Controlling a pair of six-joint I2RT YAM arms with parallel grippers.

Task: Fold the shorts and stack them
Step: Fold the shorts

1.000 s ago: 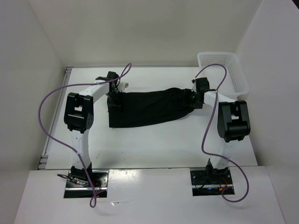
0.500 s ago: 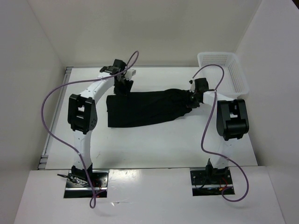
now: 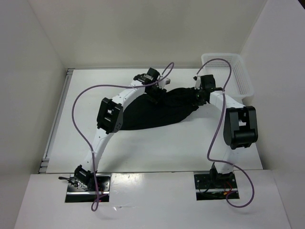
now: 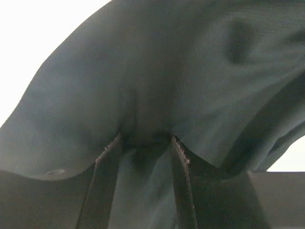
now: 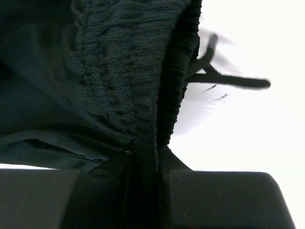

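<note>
left fingers point(image 4: 113, 150) part open over shorts point(image 3: 162, 110) fabric | right fingers point(image 5: 116, 168) pinching shorts' ribbed band | lower edge resting on desk point(image 3: 143, 148)

You have open table point(image 3: 162, 148) along the near side and at far left. The white basket point(image 3: 238, 71) blocks the far right corner; the left arm point(image 3: 109, 117) slants across the shorts point(image 3: 164, 112).

White arm links point(image 3: 97, 140), black joints point(image 3: 109, 116), looping purple cables point(image 3: 217, 59)
</note>
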